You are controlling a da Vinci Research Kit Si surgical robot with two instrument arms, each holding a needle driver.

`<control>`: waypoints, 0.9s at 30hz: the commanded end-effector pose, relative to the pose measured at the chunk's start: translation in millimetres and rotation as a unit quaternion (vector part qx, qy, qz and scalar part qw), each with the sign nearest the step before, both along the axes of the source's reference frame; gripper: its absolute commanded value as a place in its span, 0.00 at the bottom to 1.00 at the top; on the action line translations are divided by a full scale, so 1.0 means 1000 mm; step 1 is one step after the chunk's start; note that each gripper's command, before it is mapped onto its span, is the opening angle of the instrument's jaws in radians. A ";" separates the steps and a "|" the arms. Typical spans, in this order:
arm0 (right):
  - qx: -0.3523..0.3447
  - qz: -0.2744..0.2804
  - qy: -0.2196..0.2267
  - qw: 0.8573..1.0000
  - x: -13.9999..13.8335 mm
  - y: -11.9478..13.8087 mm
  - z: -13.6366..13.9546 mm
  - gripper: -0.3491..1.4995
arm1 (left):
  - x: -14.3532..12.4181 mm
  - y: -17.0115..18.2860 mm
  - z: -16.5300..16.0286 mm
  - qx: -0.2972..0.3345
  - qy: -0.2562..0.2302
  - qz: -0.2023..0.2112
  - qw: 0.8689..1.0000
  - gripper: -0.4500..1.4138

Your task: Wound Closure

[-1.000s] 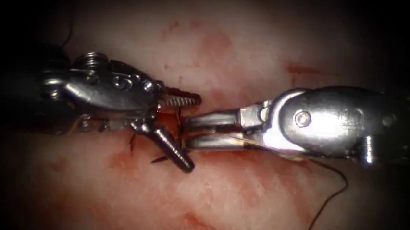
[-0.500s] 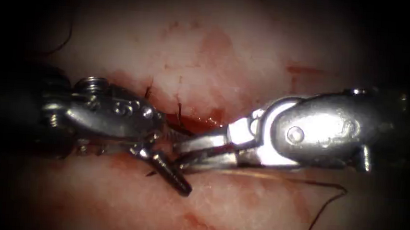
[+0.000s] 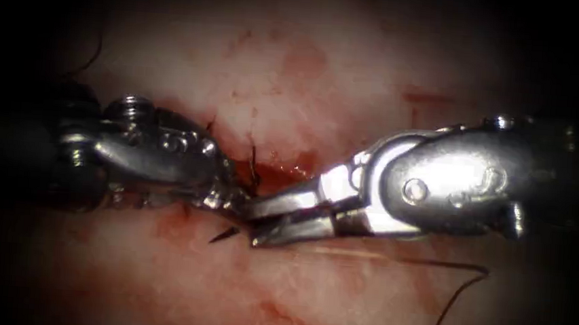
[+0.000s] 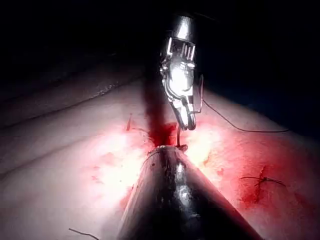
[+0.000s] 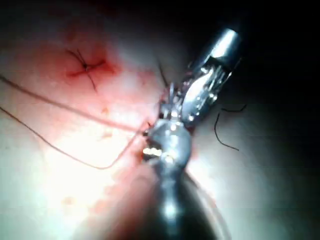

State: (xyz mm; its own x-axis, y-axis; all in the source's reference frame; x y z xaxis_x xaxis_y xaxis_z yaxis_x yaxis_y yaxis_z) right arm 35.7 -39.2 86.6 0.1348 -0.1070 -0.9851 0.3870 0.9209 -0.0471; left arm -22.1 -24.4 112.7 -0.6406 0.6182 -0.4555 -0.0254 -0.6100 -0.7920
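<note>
The right tool (image 3: 252,226) comes in from 3 o'clock with its jaws a little apart at the tips and nothing plainly caught between them. Just beside those tips, at about 8 o'clock, a short dark point (image 3: 224,234) pokes out of the tissue (image 3: 349,85). I take it for the needle's tip, with the rest of the curve buried or hidden. Its long axis runs roughly from 8 to 2 o'clock, aimed away from the right tool.

The left tool (image 3: 229,194) sits at 11 o'clock from the right tool's tips, close against them. I cannot tell whether it grips anything.

Of the two, the right tool looks nearer the point, so any grasp turns on that small gap at 8 o'clock.

The cut (image 3: 278,175), wet with red fluid, lies at 12 o'clock from both tips. The thread (image 3: 432,263) trails from under the right tool toward 3 o'clock, then bends down toward 6.
</note>
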 end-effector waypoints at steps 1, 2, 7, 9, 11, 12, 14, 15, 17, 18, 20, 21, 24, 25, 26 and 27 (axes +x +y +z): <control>-0.004 0.016 -0.003 1.000 0.0007 0.0004 0.0001 0.05 | -0.0005 0.0001 0.0005 -0.003 -0.002 -0.007 1.000 0.00; -0.006 0.029 -0.004 1.000 0.0007 0.0005 0.0000 0.20 | -0.0005 0.0003 0.0005 -0.003 -0.002 -0.015 1.000 0.00; -0.010 0.089 -0.014 0.996 0.0004 0.0011 -0.0005 0.72 | -0.0005 0.0015 0.0001 -0.002 -0.011 -0.052 0.999 0.00; -0.008 0.100 -0.014 0.995 0.0002 0.0013 -0.0006 0.75 | -0.0005 0.0020 -0.0001 0.000 -0.017 -0.069 0.997 0.00; -0.004 0.119 -0.018 0.993 0.0000 0.0015 -0.0006 0.81 | -0.0005 0.0025 -0.0002 0.005 -0.022 -0.086 0.996 0.00; -0.003 0.133 -0.025 0.991 0.0000 0.0017 -0.0006 0.84 | -0.0005 0.0026 -0.0003 0.006 -0.025 -0.092 0.995 0.00; -0.002 0.165 -0.035 0.986 -0.0002 0.0020 -0.0005 0.85 | -0.0005 0.0029 -0.0004 0.009 -0.029 -0.105 0.994 0.00; 0.001 0.181 -0.040 0.983 -0.0003 0.0022 -0.0005 0.85 | -0.0004 0.0030 -0.0005 0.012 -0.032 -0.111 0.993 0.00; 0.007 0.223 -0.048 0.974 -0.0003 0.0026 -0.0002 0.85 | -0.0004 0.0031 -0.0005 0.016 -0.039 -0.125 0.991 0.00; 0.014 0.241 -0.057 0.969 -0.0003 0.0028 0.0000 0.86 | -0.0005 0.0032 -0.0005 0.019 -0.041 -0.131 0.990 0.00; 0.042 0.298 -0.092 0.949 -0.0003 0.0029 0.0002 0.88 | -0.0005 0.0032 -0.0004 0.017 -0.043 -0.143 0.989 0.00; 0.041 0.323 -0.109 0.939 -0.0003 0.0029 0.0002 0.89 | -0.0006 0.0032 -0.0004 0.016 -0.042 -0.148 0.988 0.00; 0.045 0.378 -0.125 0.916 -0.0001 0.0029 0.0001 0.88 | -0.0008 0.0031 -0.0004 0.015 -0.046 -0.164 0.985 0.00; 0.048 0.391 -0.125 0.911 0.0000 0.0029 0.0001 0.88 | -0.0009 0.0031 -0.0004 0.016 -0.051 -0.170 0.984 0.00; 0.051 0.407 -0.123 0.904 0.0001 0.0028 0.0001 0.87 | -0.0010 0.0031 -0.0003 0.017 -0.054 -0.175 0.983 0.00; 0.052 0.417 -0.122 0.899 0.0003 0.0028 0.0000 0.87 | -0.0010 0.0031 -0.0003 0.020 -0.055 -0.180 0.982 0.00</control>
